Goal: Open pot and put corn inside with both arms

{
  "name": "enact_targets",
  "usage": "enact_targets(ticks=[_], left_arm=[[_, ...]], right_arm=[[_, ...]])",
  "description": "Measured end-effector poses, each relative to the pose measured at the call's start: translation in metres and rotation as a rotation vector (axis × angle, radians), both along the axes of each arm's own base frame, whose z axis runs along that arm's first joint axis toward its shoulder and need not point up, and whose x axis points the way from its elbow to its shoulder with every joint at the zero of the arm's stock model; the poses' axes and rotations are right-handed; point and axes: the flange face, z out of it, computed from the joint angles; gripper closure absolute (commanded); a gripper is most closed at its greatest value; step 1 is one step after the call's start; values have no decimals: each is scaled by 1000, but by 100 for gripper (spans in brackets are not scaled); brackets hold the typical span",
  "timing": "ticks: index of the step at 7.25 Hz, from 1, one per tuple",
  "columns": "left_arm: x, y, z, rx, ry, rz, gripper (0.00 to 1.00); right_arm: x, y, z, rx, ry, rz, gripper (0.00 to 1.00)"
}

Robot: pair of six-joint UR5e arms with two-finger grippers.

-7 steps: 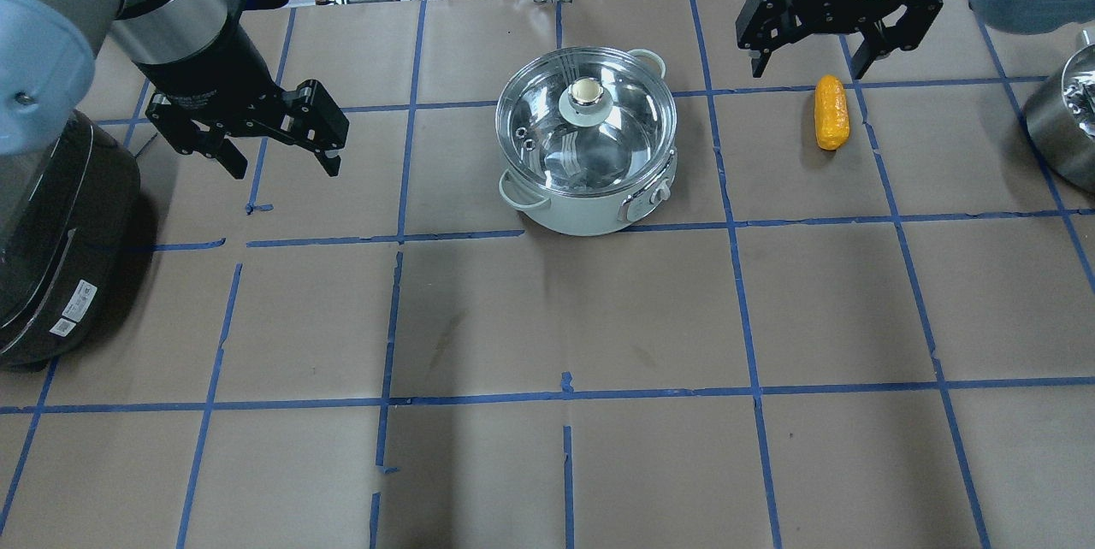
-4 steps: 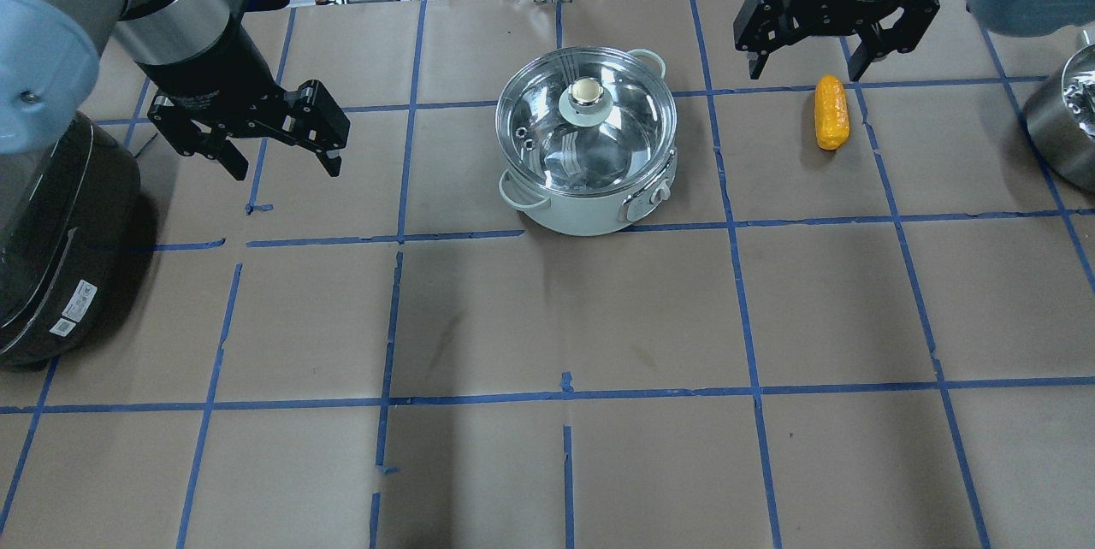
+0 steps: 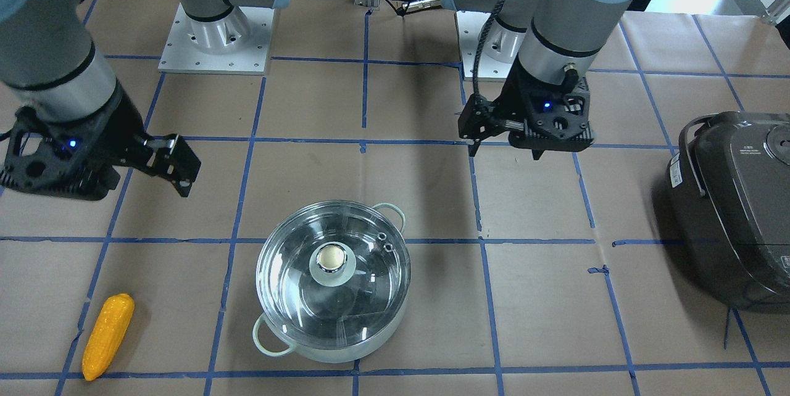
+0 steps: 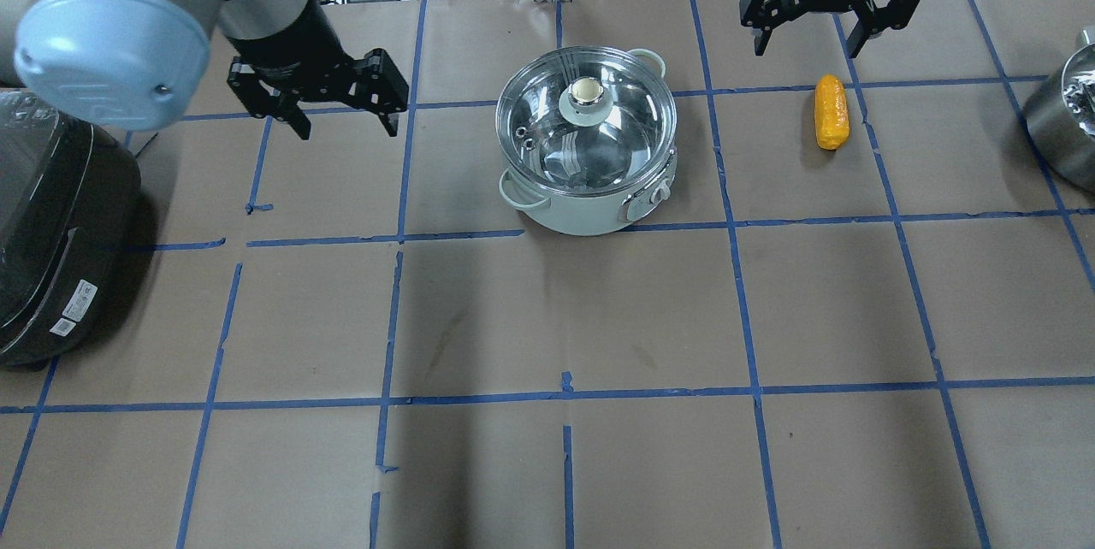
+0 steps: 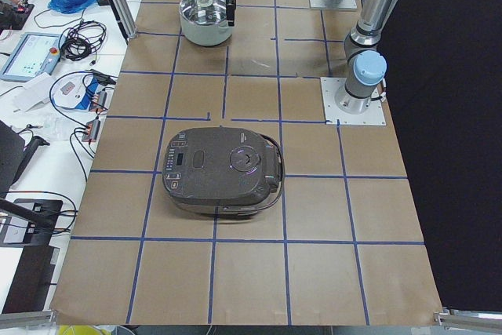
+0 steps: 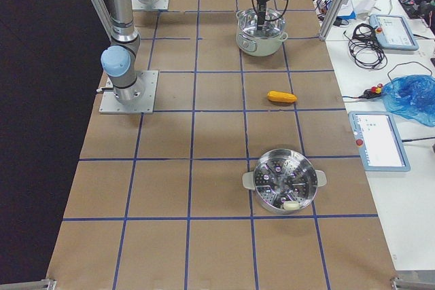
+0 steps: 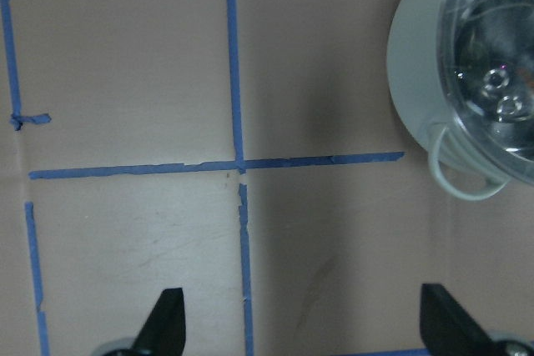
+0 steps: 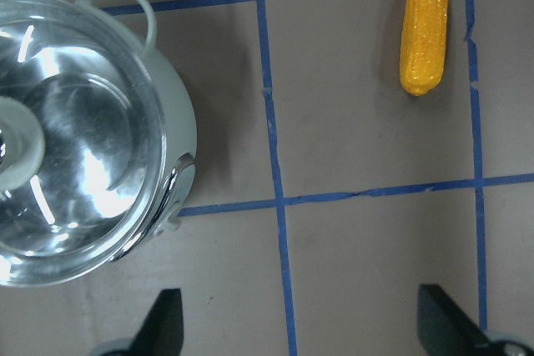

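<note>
Because the glass lid [image 4: 547, 138] sits shut on the pot [image 4: 590, 217], the corn [image 4: 831, 112] cannot yet go in, so opening is judged the step in hand. The pot stands near the middle of the far half of the table [image 4: 599, 318], with its loop handles free and the lid's knob [image 4: 586, 93] at centre, the natural place to take hold. The corn lies flat on the table to the pot's right, well apart from it, with its long axis pointing away from the robot.

The left gripper [image 4: 346, 130] hangs over the table to the pot's left, jaws spread wide and holding nothing. Its side and nearness suit it to the lid. The right gripper [image 4: 807, 44] hangs short of the corn's near tip, likewise spread wide and empty. Its fingers span crosswise to the cob, so a closing grip would likely meet the narrow width.

A dark rice cooker [image 4: 51, 233] stands at the left edge and a steel steamer [image 6: 284, 181] at the right, both clear of the work.

Lettering on the right gripper's body begins "2F Adaptive". White stickers [image 4: 73, 309] on the rice cooker are too small to read. A dial [image 4: 657, 194] on the pot's front shows no legible marks.
</note>
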Motion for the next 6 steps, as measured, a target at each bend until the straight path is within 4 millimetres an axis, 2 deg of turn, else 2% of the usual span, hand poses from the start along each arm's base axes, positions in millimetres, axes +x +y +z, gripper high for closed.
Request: enact_targets(ticks=[1,2,3,4,5,6], left_arm=[[-33,-13,1,-19,1,-20,0],[-64,-26,5,-39,10,-34,0],[-97,-40,-3,-51,20,-34,0],[-131,-57,-19,-61,25,-32,0],[-161,-72,-37,-68,31,-28,0],[-186,-81,-57,-59,35,-13,0]], right_arm=[[-34,-38,-40,33,-1,-22,0],[-64,-68,-81,33,-1,-5,0],[-90,-89,-121,30,1,33,0],[-117,-103,-158,26,2,57,0],[-134,-111,-191,23,5,78,3],[-142,-115,-218,27,6,96,15]])
